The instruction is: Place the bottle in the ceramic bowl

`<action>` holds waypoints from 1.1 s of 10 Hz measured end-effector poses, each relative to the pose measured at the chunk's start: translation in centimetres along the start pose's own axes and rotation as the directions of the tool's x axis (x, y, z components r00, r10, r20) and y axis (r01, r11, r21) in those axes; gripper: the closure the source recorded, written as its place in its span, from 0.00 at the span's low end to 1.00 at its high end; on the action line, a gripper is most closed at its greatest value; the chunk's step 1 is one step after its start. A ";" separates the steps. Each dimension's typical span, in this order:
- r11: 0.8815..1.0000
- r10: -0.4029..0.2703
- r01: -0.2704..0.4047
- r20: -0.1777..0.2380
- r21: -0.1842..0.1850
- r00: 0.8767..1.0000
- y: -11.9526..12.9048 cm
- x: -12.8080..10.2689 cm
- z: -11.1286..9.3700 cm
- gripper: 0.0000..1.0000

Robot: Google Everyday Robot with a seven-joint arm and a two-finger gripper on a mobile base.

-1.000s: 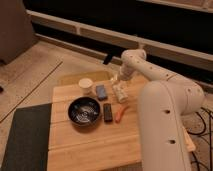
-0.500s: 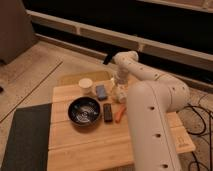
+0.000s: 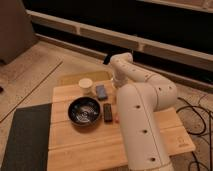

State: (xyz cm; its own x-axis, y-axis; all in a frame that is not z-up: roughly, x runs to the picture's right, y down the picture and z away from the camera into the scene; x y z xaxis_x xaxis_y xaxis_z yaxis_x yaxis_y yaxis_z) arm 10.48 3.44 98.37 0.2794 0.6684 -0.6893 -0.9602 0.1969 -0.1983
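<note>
Lower right, nearest: bulky white arm link (image 3: 142, 130), hiding a strip of wooden surface (image 3: 75, 150) right of its middle. Centre left: ceramic bowl (image 3: 84, 111), upright, nothing inside. Just right of it: dark flat bar (image 3: 107, 112), small red piece (image 3: 116, 119). Further back: blue block (image 3: 101, 91), cream cup (image 3: 86, 85). Centre, beyond those: pincer (image 3: 118, 88) low at surface, just right of blue block; apart or together, cannot tell. Bottle partly in sight, mostly hidden by fingers at pincer. Risks: off-centre hold on slim bottle, so slip or topple on lift; route to bowl passes over blue block and bar, so low carry could knock them.
</note>
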 end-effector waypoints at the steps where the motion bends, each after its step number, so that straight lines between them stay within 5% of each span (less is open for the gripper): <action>1: 1.000 0.010 -0.010 0.020 -0.008 1.000 -0.1 -0.5 -0.5 0.87; 3: 0.999 0.035 -0.030 0.127 -0.040 0.991 0.7 -2.7 -4.7 1.00; 6: 1.000 0.007 -0.002 0.279 -0.018 0.960 3.4 -3.0 -13.3 1.00; 11: 0.991 -0.123 0.099 0.344 0.086 0.931 12.0 3.3 -18.2 1.00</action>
State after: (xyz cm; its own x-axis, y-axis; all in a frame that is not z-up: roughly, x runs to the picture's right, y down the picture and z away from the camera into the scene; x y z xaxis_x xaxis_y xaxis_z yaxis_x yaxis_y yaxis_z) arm -0.21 -4.97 81.03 0.3795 0.8446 -0.3777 -0.9238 0.3233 -0.2052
